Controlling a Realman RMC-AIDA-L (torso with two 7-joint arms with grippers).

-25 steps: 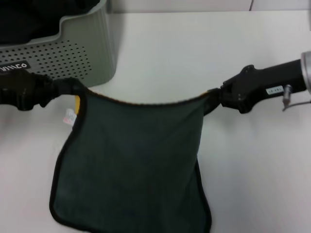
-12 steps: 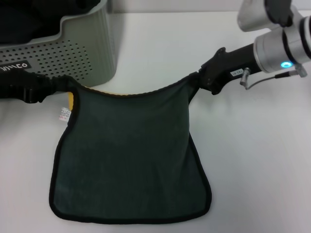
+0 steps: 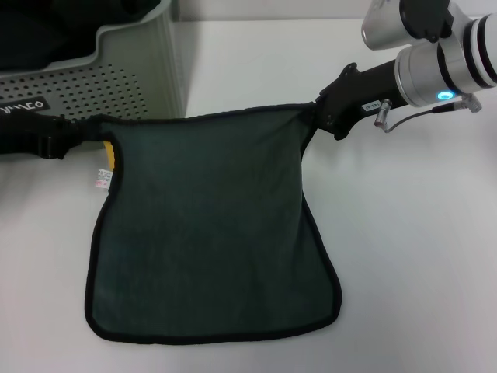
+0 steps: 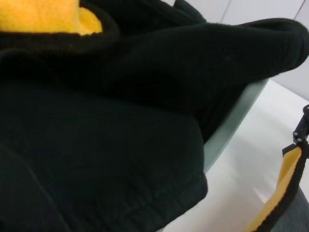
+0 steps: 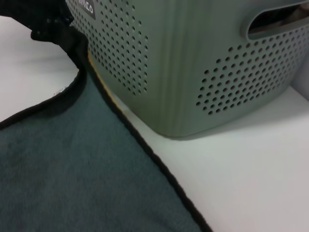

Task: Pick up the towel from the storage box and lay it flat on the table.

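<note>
Each gripper, left [image 3: 87,134] and right [image 3: 317,116], pinches a top corner of the dark green fleecy towel [image 3: 210,225], its edge taut. Lower half lies on the white desk [image 3: 404,256]. The perforated grey-green plastic storage box [image 3: 116,78] holds dark cloth [image 4: 96,121].

Black fleece cloth [image 4: 120,121], heaped in thick soft folds, with stitched black edging along its rim and a patch of yellow reverse [image 4: 43,14] exposed at one fold.

My right gripper [image 3: 317,116] is matte black and blocky, with a small white label on its side. Behind it my wrist is a silver-white ringed cylinder with a glowing cyan light, and a thin grey cable loops beneath. My left gripper [image 3: 81,132] is black, with strap-like parts.
</note>
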